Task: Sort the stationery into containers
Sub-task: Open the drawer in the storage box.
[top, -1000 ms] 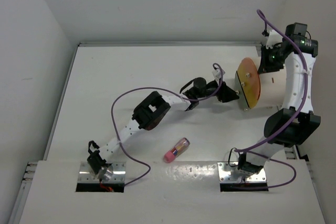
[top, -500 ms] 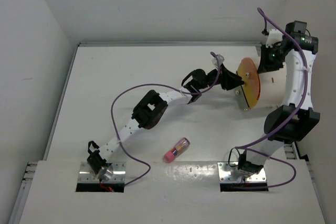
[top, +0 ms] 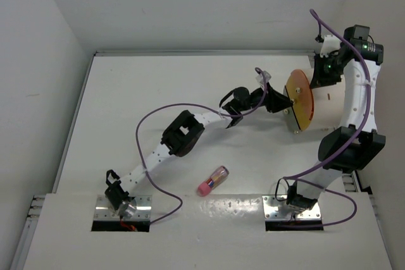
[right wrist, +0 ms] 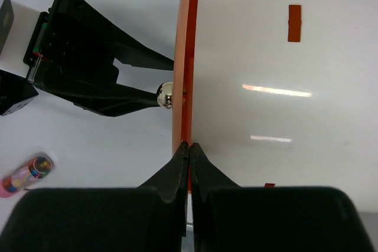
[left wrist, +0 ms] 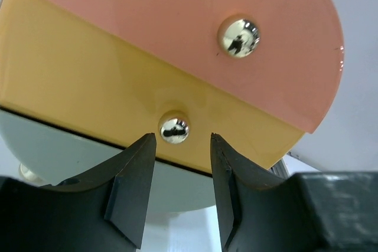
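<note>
1. Since the earlier frame, the left end effector (top: 284, 101) has advanced toward the drum (right wrist: 266, 116). It now stands just beside the orange end face (top: 300, 100). One second ago it sat farther back from that face.
2. The drum, the right end effector (right wrist: 189, 144) and the pink-ended tube (top: 213, 181) occupy the same positions as before.
3. Left end effector state: spread. In the left wrist view its two fingers (left wrist: 133, 187) stand apart on either side of the lower knob (left wrist: 173, 128). The knob sits just beyond the fingertips and is not pinched.
4. From the right wrist view, one left finger reaches the knob on the end face. Whether it makes contact cannot be told.
5. Right end effector state: pressed together. Its fingertips meet at the rim where the orange end face joins the cream-white drum body. Whether they pinch that rim cannot be told.
6. In the left wrist view the end face shows three sections, one of them grey-green. A pinkish section carries the upper knob (left wrist: 238, 36). A yellow-orange section carries the lower knob.
7. The drum lies on its side on the table (top: 158, 86), its end face turned toward the left end effector.
8. The pink-ended tube lies on the table well apart from the drum, on the end-face side and toward the arm bases. Neither end effector touches it.
</note>
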Available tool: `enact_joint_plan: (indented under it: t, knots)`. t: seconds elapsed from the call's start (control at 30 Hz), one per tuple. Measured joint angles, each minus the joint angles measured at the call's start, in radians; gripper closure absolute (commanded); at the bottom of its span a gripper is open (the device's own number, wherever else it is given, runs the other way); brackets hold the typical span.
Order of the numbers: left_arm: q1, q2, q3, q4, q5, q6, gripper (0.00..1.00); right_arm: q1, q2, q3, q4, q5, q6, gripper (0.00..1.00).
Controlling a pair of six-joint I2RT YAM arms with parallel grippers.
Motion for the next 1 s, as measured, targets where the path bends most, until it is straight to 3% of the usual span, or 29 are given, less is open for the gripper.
enact_joint_plan:
  t: [0.5, 1.0]
  knots:
    - [-0.012, 0.051, 0.074, -0.014, -0.026, 0.020, 0.59, 0.000, 0.000, 0.000, -0.008, -0.002, 0.000, 1.00]
    - [-0.031, 0.074, 0.106, -0.027, -0.059, 0.045, 0.61, 0.002, 0.030, -0.032, -0.068, -0.024, -0.004, 1.00]
